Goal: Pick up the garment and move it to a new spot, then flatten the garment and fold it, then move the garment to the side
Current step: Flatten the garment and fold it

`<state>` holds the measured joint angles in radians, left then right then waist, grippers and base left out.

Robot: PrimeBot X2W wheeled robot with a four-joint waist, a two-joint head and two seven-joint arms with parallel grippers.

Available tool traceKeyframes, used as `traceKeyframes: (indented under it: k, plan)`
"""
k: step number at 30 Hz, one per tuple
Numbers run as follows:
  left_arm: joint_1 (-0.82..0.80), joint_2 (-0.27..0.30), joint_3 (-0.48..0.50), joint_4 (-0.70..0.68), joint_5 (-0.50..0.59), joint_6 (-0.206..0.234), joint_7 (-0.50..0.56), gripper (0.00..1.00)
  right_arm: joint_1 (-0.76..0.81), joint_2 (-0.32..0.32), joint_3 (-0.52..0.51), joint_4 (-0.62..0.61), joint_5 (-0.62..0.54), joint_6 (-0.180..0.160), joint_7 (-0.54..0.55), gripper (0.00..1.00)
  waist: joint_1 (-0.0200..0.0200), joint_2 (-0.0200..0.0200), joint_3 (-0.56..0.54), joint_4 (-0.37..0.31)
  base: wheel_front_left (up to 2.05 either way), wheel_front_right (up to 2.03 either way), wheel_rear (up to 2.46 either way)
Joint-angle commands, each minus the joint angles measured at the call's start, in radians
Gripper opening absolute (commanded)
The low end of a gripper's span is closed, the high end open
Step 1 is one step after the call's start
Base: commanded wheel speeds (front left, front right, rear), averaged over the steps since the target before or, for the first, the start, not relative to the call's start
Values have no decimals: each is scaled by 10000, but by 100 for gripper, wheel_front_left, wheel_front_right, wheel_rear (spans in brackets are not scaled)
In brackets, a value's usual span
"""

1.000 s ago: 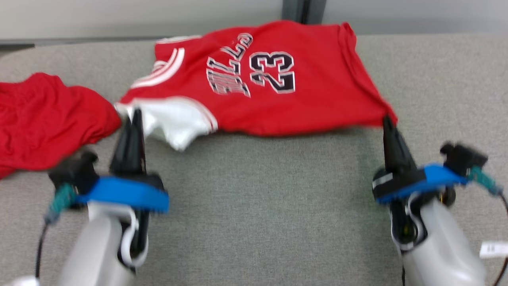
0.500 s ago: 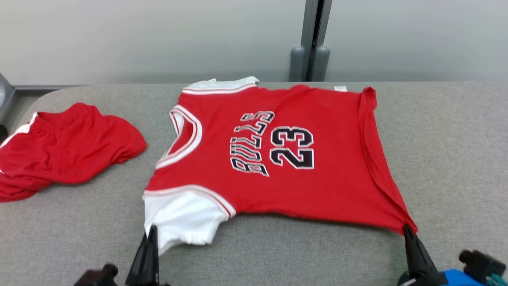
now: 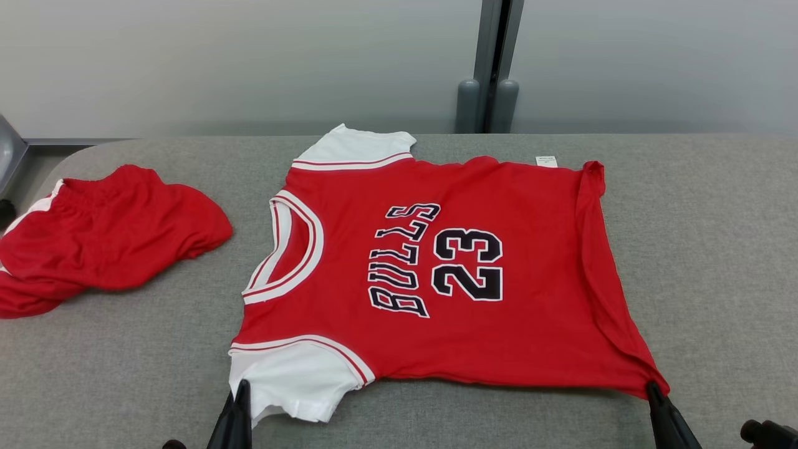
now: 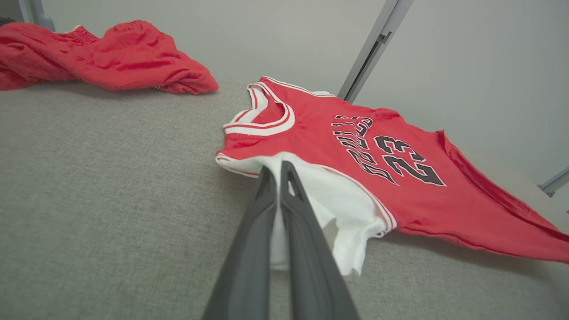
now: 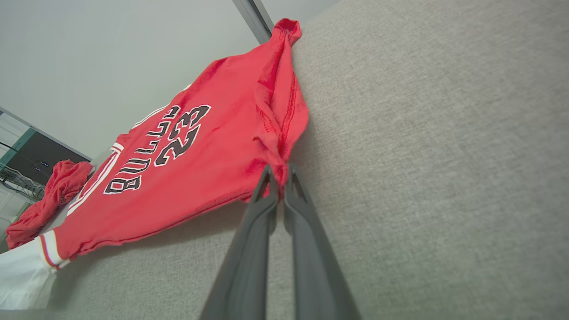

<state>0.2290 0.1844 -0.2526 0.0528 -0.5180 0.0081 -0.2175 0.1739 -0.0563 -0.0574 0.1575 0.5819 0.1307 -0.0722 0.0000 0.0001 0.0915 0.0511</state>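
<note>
I see the jersey [image 3: 436, 268] lying flat in the middle of the bench [image 3: 717, 249], collar to my left, hem to my right. My left hand [image 3: 242, 383] is on its near sleeve and my right hand [image 3: 653, 386] on its near hem corner. The shorts [image 3: 106, 240] lie apart, far left. A post [image 3: 492, 62] stands behind the bench.

The head view's bottom edge cuts off the left gripper [image 3: 242, 393] and the right gripper [image 3: 656, 394] below their fingertips; its left edge clips the red shorts [image 3: 112, 237]. The print on the small white label [image 3: 546, 161] on the jersey [image 3: 536, 337] is too small to read
</note>
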Motion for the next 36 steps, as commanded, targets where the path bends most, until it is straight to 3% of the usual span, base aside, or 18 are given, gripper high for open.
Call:
traceKeyframes:
  k: [1,16,33,34,35,36]
  plan:
    - [-341,87,-17,-6,79,-74,15,0,-125,28,-5,-128,-54,2,84,0,0,-1,23,-43,0,0,0]
    - [-2826,575,8,1109,200,-634,176,0,-2304,54,252,473,-181,2,538,0,0,-1,694,-352,0,0,0]
    - [-6806,776,-653,4782,315,-1315,-201,0,-6072,9,183,3399,-1535,2,127,0,0,-1,2015,-371,0,0,0]
    - [-6926,770,-693,4986,325,-1329,-227,0,-6145,-24,246,3513,-1595,2,26,20,0,-1,2029,-372,0,0,0]
    - [-7049,756,-702,5148,337,-1335,-262,42,-6215,-71,294,3626,-1689,2,-93,71,0,-1,2032,-373,0,0,0]
    - [-7140,734,-708,5287,346,-1340,-307,89,-6254,-97,345,3709,-1778,2,-199,100,0,-1,2026,-370,0,0,0]
